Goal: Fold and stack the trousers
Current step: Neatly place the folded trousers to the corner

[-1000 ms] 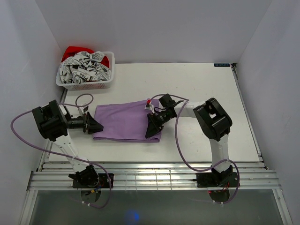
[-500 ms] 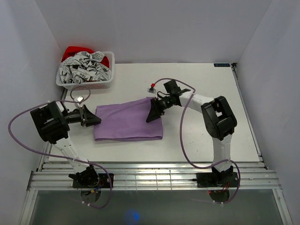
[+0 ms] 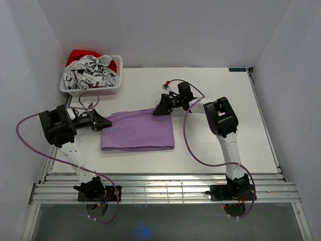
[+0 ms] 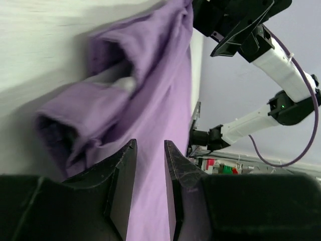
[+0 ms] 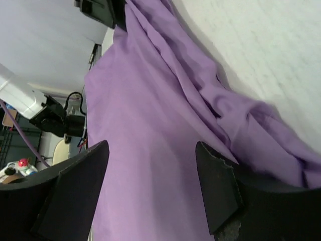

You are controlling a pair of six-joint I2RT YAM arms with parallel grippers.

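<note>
Right gripper (image 3: 158, 108) has moved from the lower right of the trousers (image 3: 138, 133) to their upper right corner, fingers wide, holding nothing. Left gripper (image 3: 105, 122) narrow at left edge, grip unclear. Trousers lie folded centre-left; probably another fold due.

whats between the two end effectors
The folded lilac trousers: their far edge runs from the left end effector to the right end effector, as seen in the top view.
</note>
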